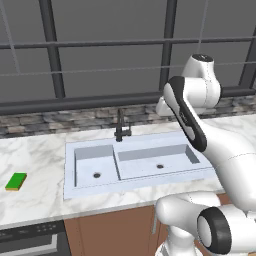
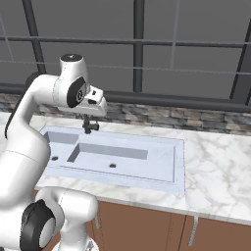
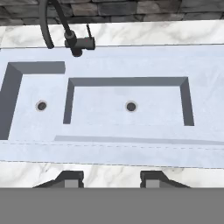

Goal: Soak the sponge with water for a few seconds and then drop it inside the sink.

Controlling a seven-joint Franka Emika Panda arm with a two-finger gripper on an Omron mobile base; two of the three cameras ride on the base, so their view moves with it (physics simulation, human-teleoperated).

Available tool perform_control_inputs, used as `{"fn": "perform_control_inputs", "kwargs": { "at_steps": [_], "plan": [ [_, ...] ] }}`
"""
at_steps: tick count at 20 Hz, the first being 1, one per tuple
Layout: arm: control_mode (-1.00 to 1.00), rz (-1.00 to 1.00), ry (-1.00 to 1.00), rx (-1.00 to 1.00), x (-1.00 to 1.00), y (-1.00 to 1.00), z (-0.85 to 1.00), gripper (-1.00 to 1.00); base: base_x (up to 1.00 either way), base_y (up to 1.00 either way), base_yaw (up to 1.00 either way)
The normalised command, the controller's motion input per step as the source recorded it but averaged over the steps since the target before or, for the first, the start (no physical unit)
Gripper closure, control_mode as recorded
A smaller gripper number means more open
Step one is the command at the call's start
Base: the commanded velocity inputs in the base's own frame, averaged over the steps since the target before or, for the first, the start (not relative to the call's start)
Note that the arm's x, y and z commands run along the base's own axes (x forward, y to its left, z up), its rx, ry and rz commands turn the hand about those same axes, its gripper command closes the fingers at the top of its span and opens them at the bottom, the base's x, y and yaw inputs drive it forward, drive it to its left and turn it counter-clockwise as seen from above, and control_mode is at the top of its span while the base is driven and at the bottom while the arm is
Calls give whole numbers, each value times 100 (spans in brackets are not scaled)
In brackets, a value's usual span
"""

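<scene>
Sponge (image 1: 16,181) — left of sink (image 1: 135,172)

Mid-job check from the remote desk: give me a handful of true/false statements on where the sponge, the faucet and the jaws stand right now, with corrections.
1. The sponge lies on the counter left of the sink. True.
2. Water is running from the faucet. False: no stream shows at the spout.
3. The gripper holds the sponge. False: nothing sits between the jaws; the sponge lies apart on the counter.
4. The sink has two basins, each with a dark drain. True.
5. The sponge is inside the smaller basin. False: both basins hold nothing.
</scene>
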Motion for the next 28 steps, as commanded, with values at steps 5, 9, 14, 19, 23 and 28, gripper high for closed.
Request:
{"fn": "perform_control_inputs", "kwargs": {
  "at_steps": [5,9,14,19,23,28],
  "plan": [
    [-100,0,0,0,-7,0,0,-100,0,0,0],
    [-100,0,0,2,-14,0,-2,-100,0,0,0],
    [-100,0,-1,3,2,0,-7,-100,0,0,0],
    [-100,2,-3,2,27,0,0,-100,0,0,0],
    [-100,4,-6,0,27,0,0,-100,0,0,0],
    [-100,4,-6,0,26,0,0,-100,0,0,0]
  ]
}}
